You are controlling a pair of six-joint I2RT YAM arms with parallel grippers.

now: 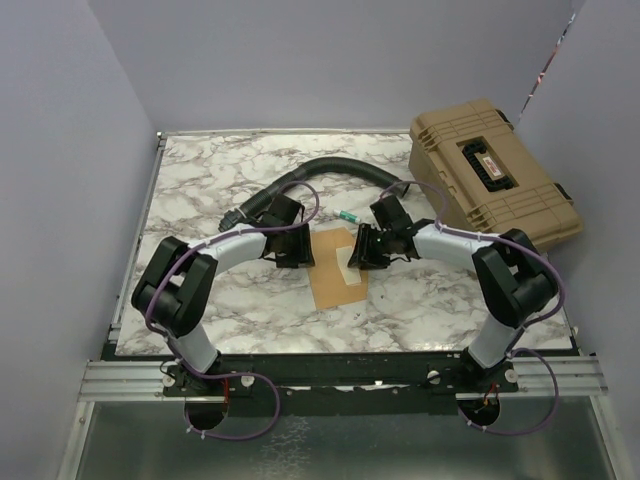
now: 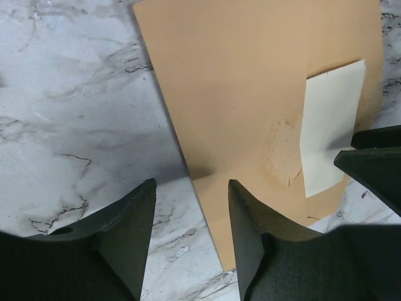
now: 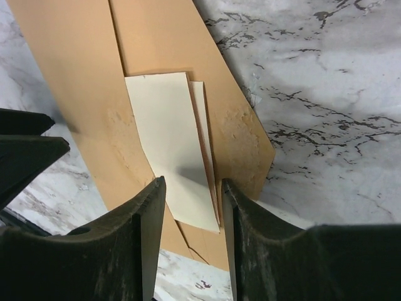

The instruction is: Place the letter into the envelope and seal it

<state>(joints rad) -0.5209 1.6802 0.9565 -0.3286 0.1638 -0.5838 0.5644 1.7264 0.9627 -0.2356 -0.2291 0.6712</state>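
Observation:
The brown envelope (image 1: 330, 272) lies flat on the marble table between my two grippers. The pale cream letter (image 1: 353, 270) rests on its right part, with its left long side along the edge of a brown layer and its far end showing. In the left wrist view, my left gripper (image 2: 191, 188) stands open over the left edge of the envelope (image 2: 250, 94), with the letter (image 2: 329, 132) off to its right. My right gripper (image 3: 192, 185) is also open, its fingers straddling the near end of the letter (image 3: 169, 144) above the envelope (image 3: 69, 94). Neither gripper grasps anything.
A tan hard case (image 1: 495, 170) stands at the back right. A black corrugated hose (image 1: 330, 168) curves across the back of the table. A small green item (image 1: 349, 215) lies just behind the envelope. Purple walls close in the left and back sides.

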